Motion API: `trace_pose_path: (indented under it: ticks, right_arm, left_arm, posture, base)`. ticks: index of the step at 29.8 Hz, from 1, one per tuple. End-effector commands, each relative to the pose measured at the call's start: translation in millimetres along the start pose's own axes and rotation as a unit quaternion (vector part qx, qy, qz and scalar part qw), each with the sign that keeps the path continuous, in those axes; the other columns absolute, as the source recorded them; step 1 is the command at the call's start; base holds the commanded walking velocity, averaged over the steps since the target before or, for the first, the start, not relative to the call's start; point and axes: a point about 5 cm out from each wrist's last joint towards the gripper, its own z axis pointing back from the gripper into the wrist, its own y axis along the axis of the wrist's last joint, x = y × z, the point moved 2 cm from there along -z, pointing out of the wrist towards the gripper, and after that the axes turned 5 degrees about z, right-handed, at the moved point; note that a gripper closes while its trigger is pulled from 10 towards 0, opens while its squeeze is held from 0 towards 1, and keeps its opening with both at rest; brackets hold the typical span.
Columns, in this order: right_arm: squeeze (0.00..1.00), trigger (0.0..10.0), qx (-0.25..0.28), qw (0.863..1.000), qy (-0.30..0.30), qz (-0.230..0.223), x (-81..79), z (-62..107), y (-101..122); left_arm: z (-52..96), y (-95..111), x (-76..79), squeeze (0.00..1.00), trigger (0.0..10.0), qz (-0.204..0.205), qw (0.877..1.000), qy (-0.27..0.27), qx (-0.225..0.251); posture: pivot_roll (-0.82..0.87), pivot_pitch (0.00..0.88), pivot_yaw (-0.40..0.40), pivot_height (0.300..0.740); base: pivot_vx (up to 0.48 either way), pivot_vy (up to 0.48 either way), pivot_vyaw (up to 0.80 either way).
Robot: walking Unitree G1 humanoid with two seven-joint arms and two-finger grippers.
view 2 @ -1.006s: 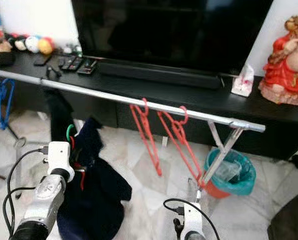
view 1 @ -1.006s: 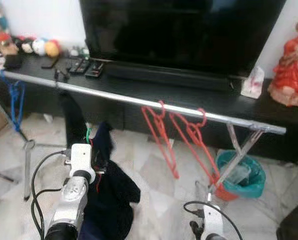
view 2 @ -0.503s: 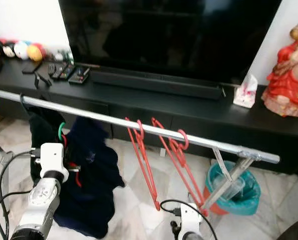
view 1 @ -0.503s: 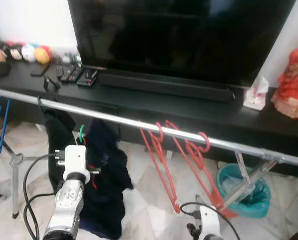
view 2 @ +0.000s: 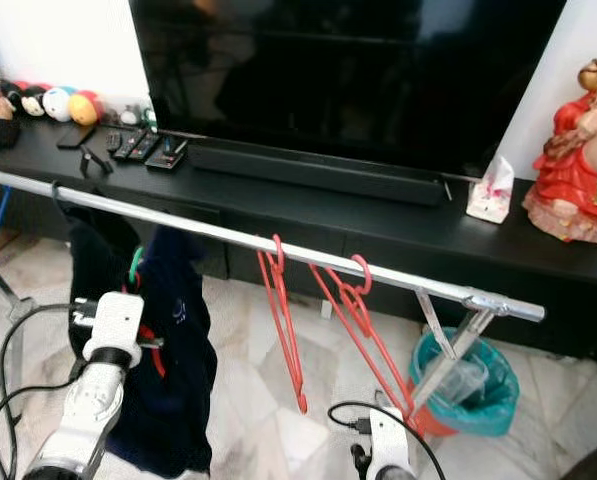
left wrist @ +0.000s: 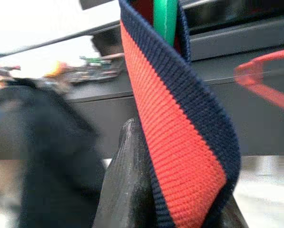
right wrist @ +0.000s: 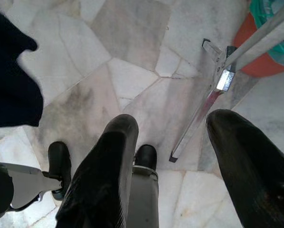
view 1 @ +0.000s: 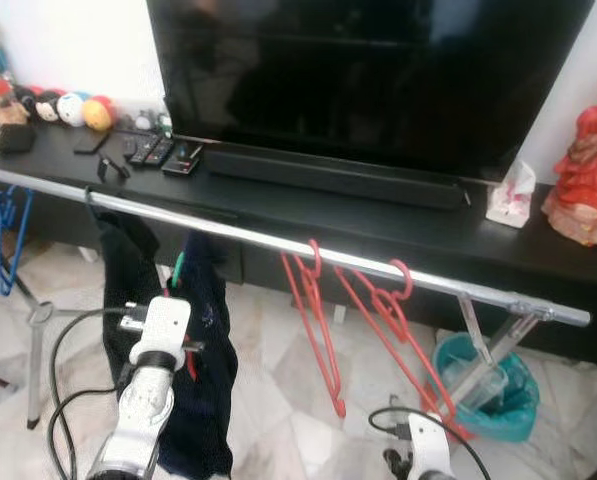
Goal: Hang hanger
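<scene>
My left gripper [left wrist: 177, 190] is shut on a green hanger [view 1: 178, 267] that carries a navy garment [view 1: 206, 380] with a red-and-navy collar [left wrist: 180, 133]. One black finger [left wrist: 127, 190] presses against the collar. The green hook stands just below the silver rail [view 1: 258, 238], not over it. Two red hangers [view 1: 318, 310] hang from the rail further right, and a dark garment [view 1: 123, 260] hangs from it on the left. My right gripper [right wrist: 170, 161] is open and points down at the floor near the rack's foot [right wrist: 218, 83].
Behind the rail stands a black TV bench [view 1: 378, 215] with a large TV [view 1: 368, 70], remotes [view 1: 158, 152], small toys [view 1: 73, 108] and a red figurine [view 1: 588, 180]. A blue hanger [view 1: 8, 225] hangs at the far left. A teal bin [view 1: 488, 385] stands by the rack's right leg.
The camera has shifted. The navy garment, which spread wide to the right earlier, now hangs narrow and straight, and the green hook is closer under the rail.
</scene>
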Motion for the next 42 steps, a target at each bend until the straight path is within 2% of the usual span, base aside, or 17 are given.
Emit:
trace_pose_path:
  ticks: [1,4,6,8,10,17,22,25,32,38,40,41,42]
  right_arm:
    - [0.0,10.0,-0.003,1.0,0.001,0.004,1.4,0.2,-1.0]
    - [0.0,10.0,-0.003,1.0,0.001,0.004,1.4,0.3,-1.1]
    - [0.0,10.0,-0.003,1.0,0.0,0.003,1.6,0.2,-1.0]
    - [0.0,10.0,-0.004,1.0,-0.004,-0.003,2.1,0.3,-1.4]
    - [0.0,10.0,-0.004,1.0,-0.005,-0.003,2.2,0.3,-1.3]
    - [0.0,10.0,-0.002,1.0,-0.007,-0.007,1.6,0.3,-1.4]
    - [0.0,10.0,-0.001,1.0,-0.005,-0.008,0.4,0.1,-1.0]
    - [0.0,10.0,-0.002,1.0,-0.006,-0.01,0.4,0.1,-1.3]
    - [0.0,10.0,-0.003,1.0,-0.006,-0.011,0.7,0.2,-1.6]
    - [0.0,10.0,-0.003,1.0,-0.005,-0.011,0.5,0.2,-1.7]
    - [0.0,10.0,-0.003,1.0,-0.005,-0.012,0.0,0.1,-1.8]
    - [0.0,10.0,-0.003,1.0,-0.005,-0.012,0.0,0.1,-1.8]
    - [0.0,10.0,-0.004,1.0,-0.004,-0.012,-0.4,0.1,-1.9]
  left_arm:
    - [-10.7,11.6,4.9,0.0,10.0,0.042,0.998,-0.038,0.013]
    - [-13.3,13.4,3.9,0.0,10.0,0.062,0.997,-0.051,0.01]
    - [-17.5,17.6,-0.6,0.0,10.0,0.07,0.995,-0.066,0.011]
    - [-26.8,25.9,-11.6,0.0,10.0,0.077,0.994,-0.081,0.018]
    - [-30.8,29.0,-14.5,0.0,10.0,0.086,0.992,-0.092,0.018]
    - [-47.9,40.5,-18.9,0.0,10.0,0.062,0.99,-0.126,0.007]
    - [-58.3,40.0,-14.0,0.0,10.0,0.045,0.991,-0.125,-0.017]
    - [-65.6,40.8,-4.1,0.0,10.0,0.062,0.991,-0.119,-0.027]
    - [-74.3,40.1,8.9,0.0,10.0,0.069,0.991,-0.101,-0.047]
    - [-75.1,32.6,12.9,0.0,10.0,0.06,0.991,-0.09,-0.074]
    - [-71.6,19.2,16.7,0.0,10.0,0.056,0.988,-0.089,-0.112]
    - [-71.6,19.2,16.7,0.0,10.0,0.056,0.988,-0.089,-0.112]
    - [-66.4,8.2,18.9,0.0,10.0,0.05,0.985,-0.094,-0.137]
  posture:
    - [-0.01,0.0,-0.048,0.74]
    - [-0.01,0.0,-0.048,0.74]
    - [0.0,0.0,-0.05,0.74]
    - [0.0,0.0,-0.05,0.74]
    - [0.0,0.0,-0.047,0.74]
    - [0.0,0.0,-0.038,0.74]
    - [0.0,0.0,-0.034,0.74]
    - [0.0,0.0,-0.034,0.74]
    - [0.0,0.0,-0.036,0.74]
    - [0.0,0.0,-0.036,0.74]
    - [0.0,0.0,-0.033,0.74]
    - [0.0,0.0,-0.033,0.74]
    - [0.0,0.0,-0.032,0.74]
  base:
    - [0.0,0.0,0.0]
    - [0.0,0.0,0.0]
    - [0.0,0.0,0.0]
    - [0.0,0.0,0.0]
    - [0.0,0.0,0.0]
    - [0.0,0.0,0.0]
    - [0.0,0.0,0.0]
    - [0.0,0.0,0.0]
    - [0.0,0.0,0.0]
    - [0.0,0.0,0.0]
    - [0.0,0.0,0.0]
    - [0.0,0.0,0.0]
    - [0.0,0.0,0.0]
